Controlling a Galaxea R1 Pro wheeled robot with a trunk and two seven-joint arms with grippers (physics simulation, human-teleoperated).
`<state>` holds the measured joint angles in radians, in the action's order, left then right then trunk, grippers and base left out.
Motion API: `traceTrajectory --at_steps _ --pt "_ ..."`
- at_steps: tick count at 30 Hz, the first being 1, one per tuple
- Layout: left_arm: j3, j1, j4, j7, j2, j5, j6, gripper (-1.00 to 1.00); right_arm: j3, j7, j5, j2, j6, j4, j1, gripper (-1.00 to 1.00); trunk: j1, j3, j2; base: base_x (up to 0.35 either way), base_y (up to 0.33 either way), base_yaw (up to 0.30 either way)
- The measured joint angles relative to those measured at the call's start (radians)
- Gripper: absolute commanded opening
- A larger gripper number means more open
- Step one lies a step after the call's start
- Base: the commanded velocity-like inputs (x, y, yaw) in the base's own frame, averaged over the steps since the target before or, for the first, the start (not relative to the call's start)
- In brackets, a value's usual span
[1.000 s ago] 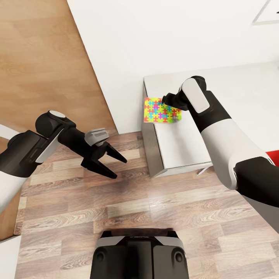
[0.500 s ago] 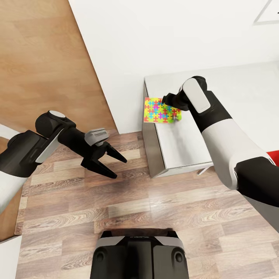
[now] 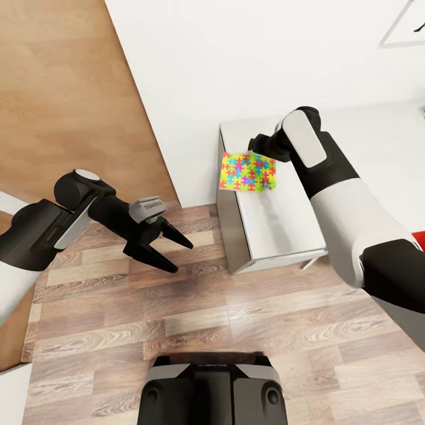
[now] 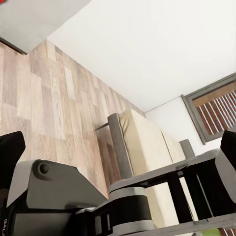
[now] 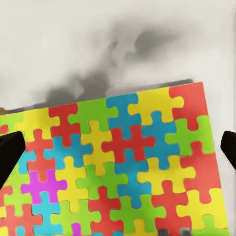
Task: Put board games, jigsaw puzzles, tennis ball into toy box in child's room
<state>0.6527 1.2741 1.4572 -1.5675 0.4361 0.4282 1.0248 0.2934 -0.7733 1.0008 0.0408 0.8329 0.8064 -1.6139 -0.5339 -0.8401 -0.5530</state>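
A jigsaw puzzle (image 3: pixel 248 172) with yellow, red, blue and green pieces lies flat at the end of the light grey table (image 3: pixel 277 224), close to its edge. My right gripper (image 3: pixel 261 146) hovers over its far side, open; in the right wrist view the dark fingertips (image 5: pixel 10 152) stand wide apart on either side of the jigsaw puzzle (image 5: pixel 118 162), and a smudged shadow falls on the table beyond it. My left gripper (image 3: pixel 183 255) hangs open over the wood floor with nothing between its fingers. The left wrist view takes in the bed (image 4: pixel 142 147) with its beige mattress.
A white wall (image 3: pixel 236 65) runs behind the table, with a wooden panel (image 3: pixel 65 88) to its left. Wood-plank floor (image 3: pixel 177 330) lies between my base (image 3: pixel 212 389) and the table. Something red (image 3: pixel 418 239) peeks out at the right edge.
The view has shifted slightly. My right arm has drawn back a little, and more of the jigsaw puzzle is uncovered. The puzzle stays in place on the table. The left arm has not moved.
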Motion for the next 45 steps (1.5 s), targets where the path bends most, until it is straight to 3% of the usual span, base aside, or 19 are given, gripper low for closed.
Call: traceTrajectory --at_steps 11,19,24,29,34,38,45 --pt "-0.001 -0.014 -0.001 0.000 0.000 -0.001 -0.002 1.00 -0.001 -0.006 0.000 -0.004 0.039 0.064 0.002 1.00 0.000 0.018 0.000 0.000 0.000 0.000" --pt "-0.004 -0.023 -0.003 0.005 0.004 -0.001 -0.002 1.00 -0.008 -0.019 0.009 -0.017 0.170 0.287 0.010 1.00 0.000 0.030 0.000 0.000 0.000 0.000" --pt "-0.007 -0.031 -0.027 0.042 0.009 -0.001 -0.001 1.00 -0.007 -0.023 0.043 -0.041 0.192 0.440 0.017 1.00 0.000 0.038 0.000 0.000 0.000 0.000" --pt "-0.008 -0.032 -0.105 0.076 0.013 -0.001 -0.001 1.00 -0.010 -0.024 0.117 -0.073 0.197 0.551 0.087 1.00 0.000 0.046 0.000 0.000 0.000 0.000" --pt "-0.009 -0.033 -0.248 0.086 0.014 0.000 -0.002 1.00 -0.017 -0.036 0.210 -0.104 0.197 0.665 0.168 1.00 0.000 0.054 0.000 0.000 0.000 0.000" --pt "-0.010 -0.033 -0.355 0.088 0.013 0.001 -0.005 1.00 -0.018 -0.051 0.265 -0.113 0.197 0.700 0.237 1.00 0.000 0.061 0.000 0.000 0.000 0.000" --pt "-0.011 -0.035 -0.514 0.088 0.014 0.001 -0.045 1.00 -0.017 -0.055 0.307 -0.111 0.195 0.760 0.375 1.00 0.000 0.072 0.000 0.000 0.000 0.000"
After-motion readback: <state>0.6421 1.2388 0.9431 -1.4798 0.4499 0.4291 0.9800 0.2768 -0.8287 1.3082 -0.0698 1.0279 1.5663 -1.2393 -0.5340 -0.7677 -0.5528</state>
